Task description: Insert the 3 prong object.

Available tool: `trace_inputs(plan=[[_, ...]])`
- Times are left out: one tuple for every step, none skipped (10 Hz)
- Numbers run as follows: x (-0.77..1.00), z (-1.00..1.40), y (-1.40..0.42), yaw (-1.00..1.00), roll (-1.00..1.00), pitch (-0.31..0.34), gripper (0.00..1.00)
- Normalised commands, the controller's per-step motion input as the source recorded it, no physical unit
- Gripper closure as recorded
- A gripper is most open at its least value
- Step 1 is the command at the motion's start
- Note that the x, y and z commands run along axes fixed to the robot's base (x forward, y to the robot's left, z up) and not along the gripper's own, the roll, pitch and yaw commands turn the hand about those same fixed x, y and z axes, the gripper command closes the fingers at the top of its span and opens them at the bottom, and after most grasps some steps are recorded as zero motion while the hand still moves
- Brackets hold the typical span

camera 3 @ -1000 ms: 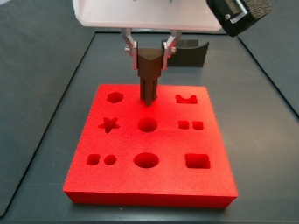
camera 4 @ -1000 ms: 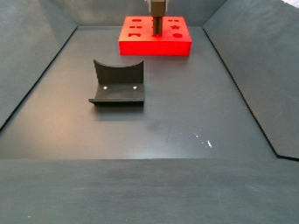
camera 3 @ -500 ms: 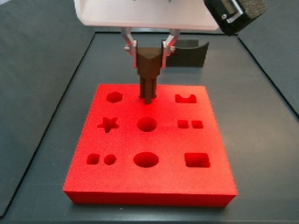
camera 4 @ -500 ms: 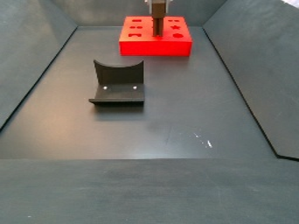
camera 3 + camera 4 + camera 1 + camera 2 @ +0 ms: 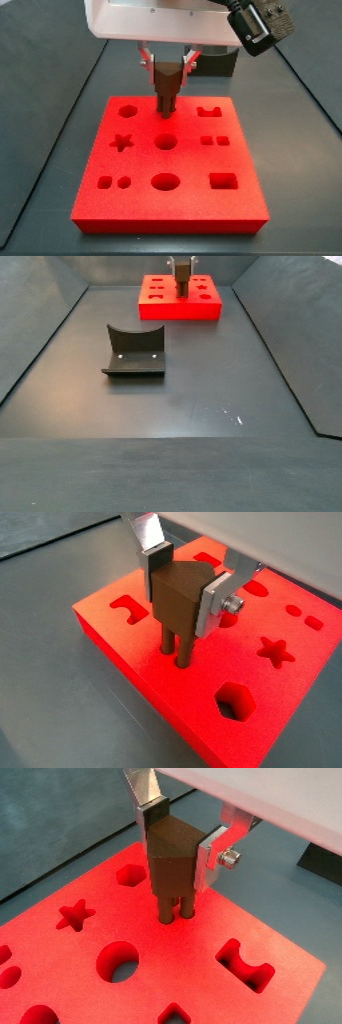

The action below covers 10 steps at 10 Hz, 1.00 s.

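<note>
My gripper (image 5: 185,582) is shut on the 3 prong object (image 5: 177,597), a small brown upright block with thin rod prongs at its lower end. It also shows between the fingers in a wrist view (image 5: 171,858) and in a side view (image 5: 166,82). The prong tips (image 5: 175,659) reach the top of the red foam board (image 5: 187,697) at holes in it; they also show in a wrist view (image 5: 171,916). The board (image 5: 147,205) has several shaped cut-outs. In a side view the gripper (image 5: 179,268) stands over the board (image 5: 178,308) at the far end.
A dark curved fixture (image 5: 134,352) stands on the floor midway along the enclosure. A dark block (image 5: 221,62) sits behind the board. Dark walls (image 5: 34,346) slope up on both sides. A black cable connector (image 5: 261,25) hangs at the upper right.
The gripper and the 3 prong object have moved a little lower; the block looks shorter above the foam. The board has moved slightly.
</note>
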Motion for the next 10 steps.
trace_inputs(plan=[[0.12, -0.52, 0.0, -0.02, -0.06, -0.086, 1.0], [0.02, -0.7, 0.0, -0.09, -0.07, -0.153, 1.0], [0.01, -0.84, 0.0, -0.15, -0.01, -0.141, 1.0], [0.03, -0.82, 0.0, -0.19, 0.0, -0.131, 1.0], [0.06, -0.69, -0.06, -0.23, 0.04, -0.07, 1.0], [0.03, -0.73, -0.11, -0.32, 0.05, -0.036, 1.0], [0.0, -0.84, -0.1, -0.35, 0.03, -0.046, 1.0], [0.0, -0.84, -0.13, -0.35, 0.04, -0.059, 1.0], [0.02, -0.57, -0.13, -0.31, 0.08, 0.0, 1.0], [0.0, 0.0, 0.0, 0.0, 0.0, 0.0, 1.0]])
